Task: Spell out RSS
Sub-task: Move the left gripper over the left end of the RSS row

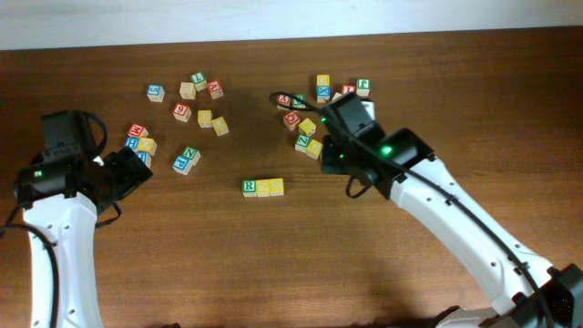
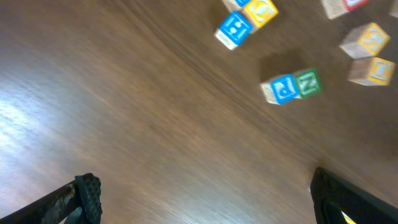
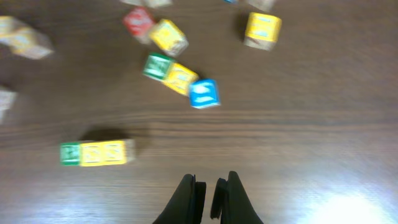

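The three cubes stand in a touching row mid-table: green-and-white R cube (image 1: 249, 187), then two yellow cubes (image 1: 263, 188) (image 1: 276, 187). In the right wrist view the row is blurred at the left, green cube (image 3: 70, 154) beside a yellow one (image 3: 93, 153). My right gripper (image 3: 210, 186) is shut with nothing between its pads. It hangs over bare wood to the right of the row (image 1: 349, 179), apart from it. Far left, my left gripper (image 1: 137, 173) (image 2: 202, 199) is wide open and empty.
Loose cubes lie in a cluster (image 1: 310, 128) at the back by the right arm, and in another scatter (image 1: 196, 100) at the back left. A blue P cube and green N cube (image 2: 292, 86) sit ahead of the left gripper. The table's far edge (image 1: 291, 41) runs along the top.
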### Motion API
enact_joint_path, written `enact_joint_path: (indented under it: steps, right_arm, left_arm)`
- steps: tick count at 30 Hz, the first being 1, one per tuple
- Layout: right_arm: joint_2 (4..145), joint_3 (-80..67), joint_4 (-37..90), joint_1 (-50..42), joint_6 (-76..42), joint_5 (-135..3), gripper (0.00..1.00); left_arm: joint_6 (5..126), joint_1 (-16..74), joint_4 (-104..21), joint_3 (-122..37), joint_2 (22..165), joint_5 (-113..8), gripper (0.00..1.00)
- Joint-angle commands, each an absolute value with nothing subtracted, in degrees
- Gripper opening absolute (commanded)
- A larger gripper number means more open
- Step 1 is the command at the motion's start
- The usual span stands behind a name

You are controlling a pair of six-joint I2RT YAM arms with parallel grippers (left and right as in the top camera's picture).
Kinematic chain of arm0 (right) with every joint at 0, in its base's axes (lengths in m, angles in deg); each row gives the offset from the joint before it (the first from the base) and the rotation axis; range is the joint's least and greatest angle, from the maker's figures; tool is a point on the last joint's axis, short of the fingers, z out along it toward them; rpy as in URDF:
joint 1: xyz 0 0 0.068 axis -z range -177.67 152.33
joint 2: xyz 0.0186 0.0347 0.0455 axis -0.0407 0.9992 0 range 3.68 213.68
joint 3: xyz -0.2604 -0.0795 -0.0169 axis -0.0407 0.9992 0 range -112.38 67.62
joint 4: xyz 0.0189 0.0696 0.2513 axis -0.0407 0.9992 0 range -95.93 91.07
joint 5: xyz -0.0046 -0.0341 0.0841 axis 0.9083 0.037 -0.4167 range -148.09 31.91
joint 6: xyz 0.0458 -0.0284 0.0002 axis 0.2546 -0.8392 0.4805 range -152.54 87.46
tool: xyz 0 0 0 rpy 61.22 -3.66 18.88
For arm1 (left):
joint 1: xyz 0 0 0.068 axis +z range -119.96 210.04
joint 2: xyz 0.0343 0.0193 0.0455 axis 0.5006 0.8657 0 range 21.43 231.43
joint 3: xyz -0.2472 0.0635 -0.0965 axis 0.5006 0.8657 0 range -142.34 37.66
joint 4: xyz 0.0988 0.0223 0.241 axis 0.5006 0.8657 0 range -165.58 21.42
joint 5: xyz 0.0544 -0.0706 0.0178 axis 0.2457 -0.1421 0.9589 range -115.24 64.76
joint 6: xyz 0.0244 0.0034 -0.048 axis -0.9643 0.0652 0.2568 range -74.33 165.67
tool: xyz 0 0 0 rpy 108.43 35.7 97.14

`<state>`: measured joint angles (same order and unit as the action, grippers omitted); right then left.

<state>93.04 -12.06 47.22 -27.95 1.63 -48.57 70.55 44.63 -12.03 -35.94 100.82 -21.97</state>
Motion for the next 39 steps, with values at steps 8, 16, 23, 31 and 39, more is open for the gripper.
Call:
enact_joint_path:
  steps: [8,16,23,31,39]
  right_arm:
    - [92.3,-12.2,48.0,-24.3,0.7,-51.3,0.04]
    - [92.3,-12.2,48.4,-24.3,0.6,-51.9,0.04]
    - [92.3,-12.1,48.8,-24.3,0.7,-51.9,0.04]
    - [92.4,-12.0,49.8,-24.3,0.7,-51.9,0.04]
    - [92.8,-12.0,50.7,-24.3,0.6,-51.9,0.04]
  left_arm:
    - [63.2,40.1,-22.6,-35.6,103.5,-45.4,0.76]
    - [59.3,25.6,-33.4,-35.6,115.0,-39.4,0.32]
    - [61.2,14.6,-40.1,-35.6,122.1,-28.2,0.00]
    - [66.3,8.4,-39.7,-35.6,129.0,-21.3,0.00]
    - [66.9,8.5,-38.5,-35.6,130.5,-18.3,0.00]
